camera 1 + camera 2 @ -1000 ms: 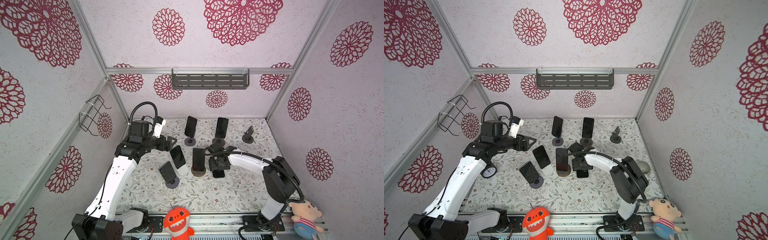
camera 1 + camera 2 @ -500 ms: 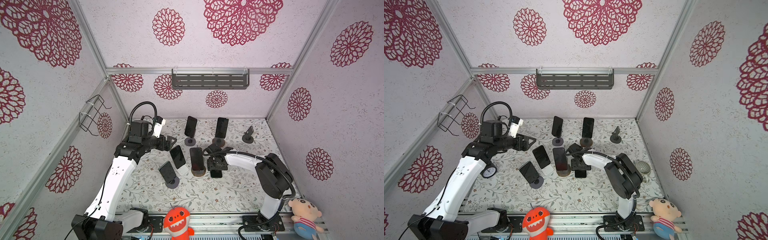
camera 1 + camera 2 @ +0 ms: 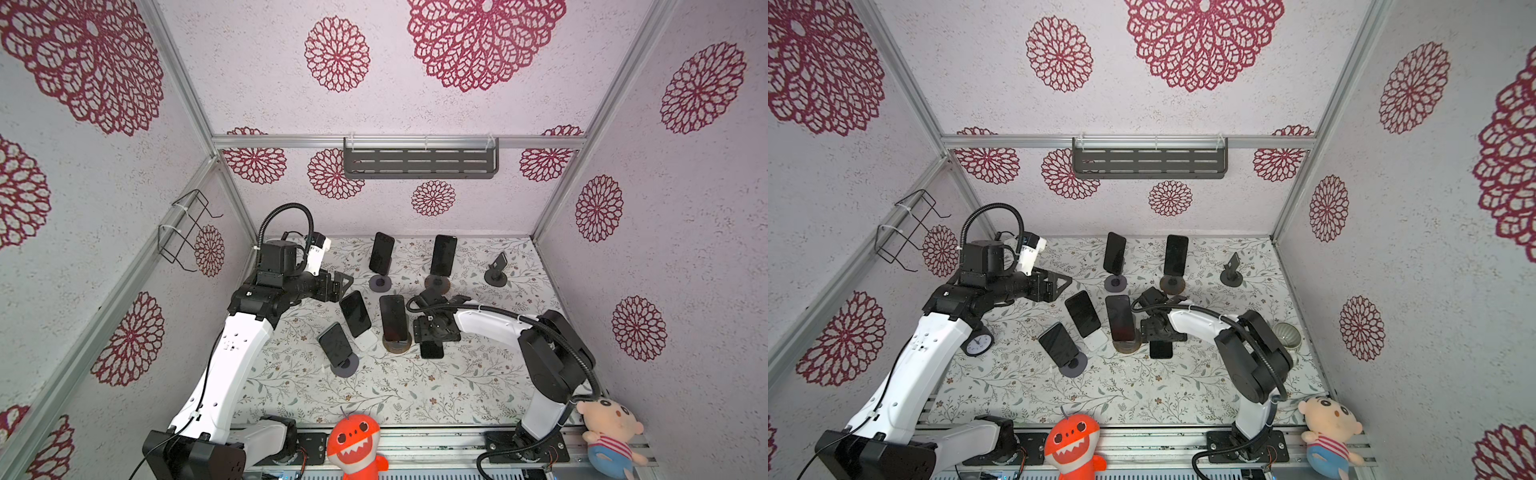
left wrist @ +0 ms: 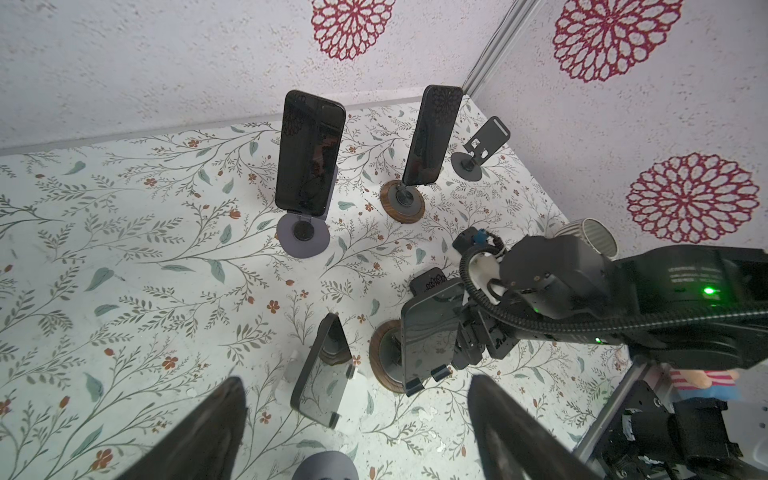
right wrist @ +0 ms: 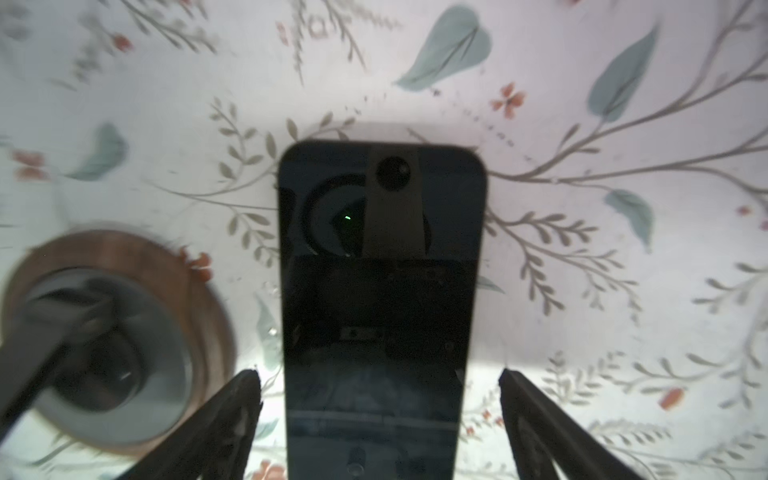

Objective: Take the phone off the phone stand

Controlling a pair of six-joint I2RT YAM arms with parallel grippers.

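Note:
A black phone [image 5: 382,291] lies flat on the floral table [image 3: 415,395], also seen in both top views [image 3: 431,351] [image 3: 1160,350]. Right beside it stands a wooden-based phone stand [image 5: 112,332] [image 3: 397,345] carrying another dark phone [image 3: 394,318]. My right gripper [image 5: 380,374] [image 3: 434,332] hangs just over the lying phone, open, with a gap between each finger and the phone's sides. My left gripper [image 4: 357,380] [image 3: 345,282] is open and empty at the back left, above a leaning phone [image 4: 320,374] on a white stand.
Two more phones stand on stands at the back [image 3: 381,253] [image 3: 444,255], and one at the front left [image 3: 336,345]. An empty black stand [image 3: 496,270] is at the back right. A small clock [image 3: 977,343], a ribbed cup [image 3: 1286,334] and two plush toys [image 3: 357,444] [image 3: 611,432] sit around the edges.
The right gripper's jaws have spread away from the phone's sides and let go of it. The left arm has hardly moved.

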